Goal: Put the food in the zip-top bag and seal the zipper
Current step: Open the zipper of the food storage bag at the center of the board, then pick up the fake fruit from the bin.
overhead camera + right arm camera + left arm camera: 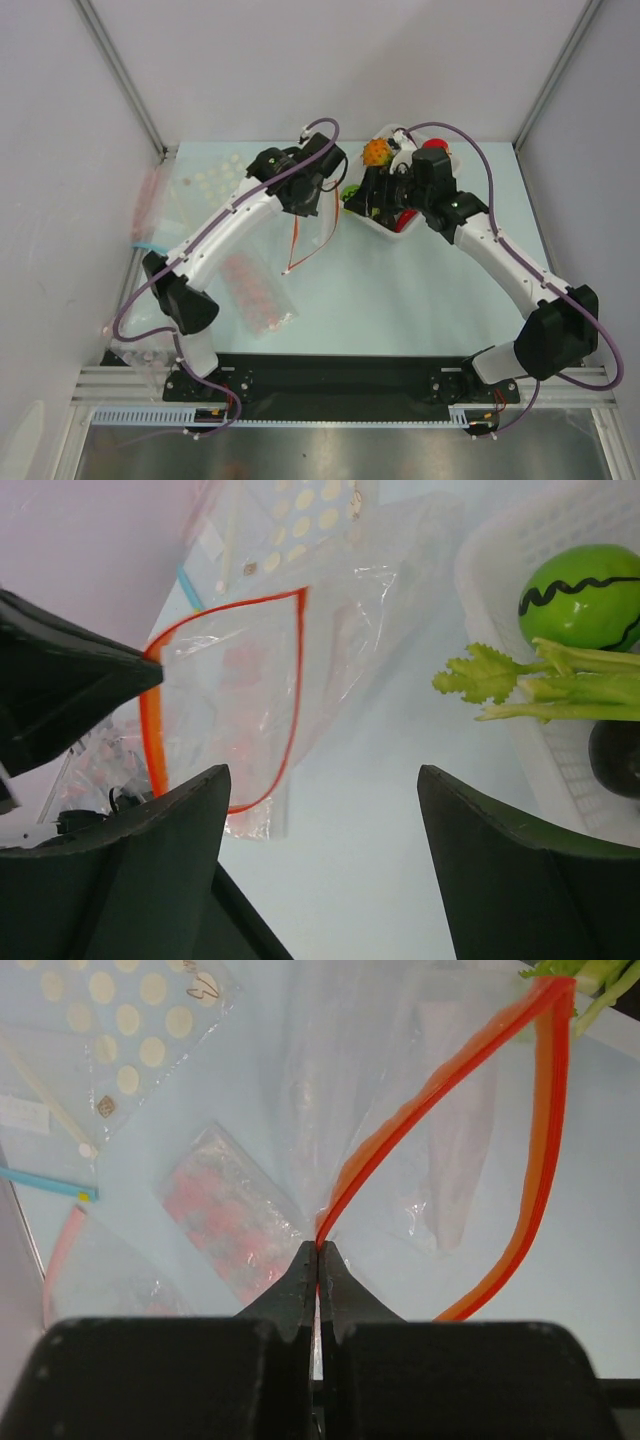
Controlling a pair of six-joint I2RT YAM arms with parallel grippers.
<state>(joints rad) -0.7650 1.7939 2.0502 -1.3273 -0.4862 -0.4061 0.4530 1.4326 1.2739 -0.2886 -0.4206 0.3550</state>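
Left gripper point(318, 1260): fingers pressed together, pinching the zipper point(440, 1090) on one side of the mouth, between its two ends. From the mouth's corners the two orange-red strips part and run out as a wide loop, so the mouth stands unsealed.

Zip-top bag point(240, 670): held by the left gripper just beside the white basket point(495, 570), on the side toward the left arm. The clear plastic hangs crumpled below the strip. The right wrist view looks into the open mouth.

Right gripper point(322, 770): fingers spread wide, nothing between them. In the top view it is positioned over the basket, at the edge nearest the bag. Whether it touches the basket cannot be told.

Food: the round green fruit point(585, 595), marked with a black wavy line, lies in the basket. A green celery stalk point(530, 685) lies just beside it, its leafy end over the basket's rim toward the bag. A dark item shows below the celery stalk; its identity cannot be told. The orange pineapple point(376, 152) and the round red fruit point(436, 146) show at the far end of the basket.

Other items: a packet of pink-red dots point(225, 1210) and a sheet of white dots point(130, 1020) lie flat on the table point(400, 290), beyond the bag from the basket and well apart from the basket.
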